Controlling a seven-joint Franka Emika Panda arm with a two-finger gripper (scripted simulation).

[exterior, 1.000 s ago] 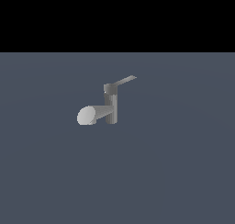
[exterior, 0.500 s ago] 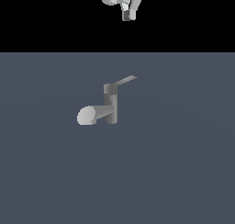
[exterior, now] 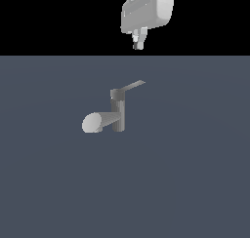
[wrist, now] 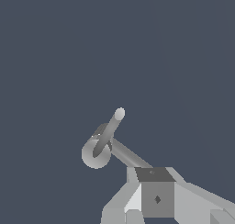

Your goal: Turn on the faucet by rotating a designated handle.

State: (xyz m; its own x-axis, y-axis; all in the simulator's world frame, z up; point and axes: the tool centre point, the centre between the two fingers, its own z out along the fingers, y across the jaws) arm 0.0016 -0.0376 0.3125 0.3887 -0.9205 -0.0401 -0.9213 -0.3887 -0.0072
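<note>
Spout first, at the exterior view's left: the faucet (exterior: pixel 116 116) stands on the dark blue-grey tabletop (exterior: pixel 195 183), and its thick round spout (exterior: pixel 97 122) reaches toward that side, ending in a pale oval face. Next comes the upright cylindrical post, darker grey, with a short cap on top. From that cap the handle (exterior: pixel 133 86), a thin flat lever, juts up and away toward the exterior view's right, its tip free and touching nothing. Further right and well above, against the black band at the top of the exterior view, hangs the white robot gripper (exterior: pixel 138 45), nose down and well apart from the lever. Its jaws look close together, with nothing between them, but the render is too coarse to tell whether they are fully closed or slightly parted. In the wrist view the faucet (wrist: pixel 103 145) lies below the camera, with the gripper's own grey body at the picture's edge; which of the crossing bars there is the lever I cannot tell. Judging from this, no contact has been made and the handle looks unturned: the descent, the contact with the lever and the whole rotation are left to do.
</note>
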